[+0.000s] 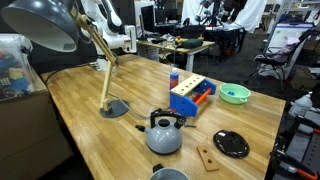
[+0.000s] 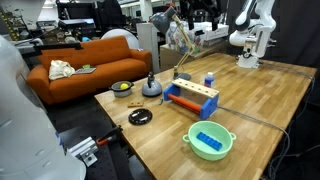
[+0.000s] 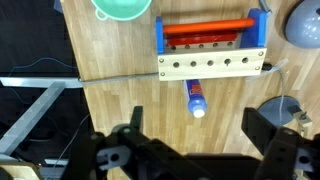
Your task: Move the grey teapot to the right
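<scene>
Wooden desk [image 1: 90, 85], cluttered lab.
Your claw [image 3: 197, 128] gapes wide, empty; the squat grey metal teapot [image 1: 164, 135] stands at 9 o'clock of the flat black plate [image 1: 231, 144].

In the wrist view, the picture's edges cut off the grey teapot [image 3: 305, 22] and the green bowl [image 3: 122, 8].

An office-lab: cluttered desks [image 1: 190, 46], swivel chairs [image 1: 281, 55], an orange sofa [image 2: 92, 58].
</scene>
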Controlling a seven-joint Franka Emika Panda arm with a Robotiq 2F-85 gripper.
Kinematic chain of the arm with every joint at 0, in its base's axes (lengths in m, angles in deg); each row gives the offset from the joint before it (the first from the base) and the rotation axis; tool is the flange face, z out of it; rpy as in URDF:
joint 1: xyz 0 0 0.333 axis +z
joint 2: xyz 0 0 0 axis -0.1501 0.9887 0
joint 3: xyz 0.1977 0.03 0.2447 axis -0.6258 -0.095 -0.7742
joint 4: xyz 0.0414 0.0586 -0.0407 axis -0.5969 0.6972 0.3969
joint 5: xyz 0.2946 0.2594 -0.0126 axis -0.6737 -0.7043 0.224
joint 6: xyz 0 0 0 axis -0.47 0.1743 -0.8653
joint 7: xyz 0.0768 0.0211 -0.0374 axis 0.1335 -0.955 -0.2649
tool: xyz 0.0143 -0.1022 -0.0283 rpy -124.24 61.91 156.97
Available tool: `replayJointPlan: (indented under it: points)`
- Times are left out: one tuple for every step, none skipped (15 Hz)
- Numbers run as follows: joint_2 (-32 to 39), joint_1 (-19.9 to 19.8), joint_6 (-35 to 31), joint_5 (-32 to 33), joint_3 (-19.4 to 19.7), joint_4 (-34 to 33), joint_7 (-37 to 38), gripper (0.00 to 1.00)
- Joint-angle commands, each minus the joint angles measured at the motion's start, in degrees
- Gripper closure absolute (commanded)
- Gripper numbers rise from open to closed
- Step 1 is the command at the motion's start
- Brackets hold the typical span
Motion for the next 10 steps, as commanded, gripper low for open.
replayJointPlan:
  points:
    - [-0.4, 0.6, -0.5, 1.5, -1.8, 0.3, -1.0, 0.0]
    - [-0.7, 1.2, -0.7, 1.9, -2.5, 0.7, -1.8, 0.0]
    - [-1.1, 2.1, -0.7, 2.8, -3.6, 1.2, -2.8, 0.0]
    - [-1.1, 3.3, -0.5, 3.0, -4.5, 1.5, -4.5, 0.0]
    - [-1.1, 4.3, -0.2, 3.6, -5.4, 1.6, -5.6, 0.0]
    - [-1.0, 5.4, -0.2, 4.0, -6.2, 1.8, -6.9, 0.0]
    - [-0.8, 6.4, -0.1, 4.3, -6.9, 1.8, -8.4, 0.0]
    - [-0.8, 7.5, 0.1, 4.5, -7.5, 1.6, -9.9, 0.0]
    - [-0.9, 8.6, 0.1, 3.9, -7.8, 1.5, -12.2, 0.0]
    - [-0.8, 10.0, 0.2, 2.5, -7.9, 1.1, -14.7, 0.0]
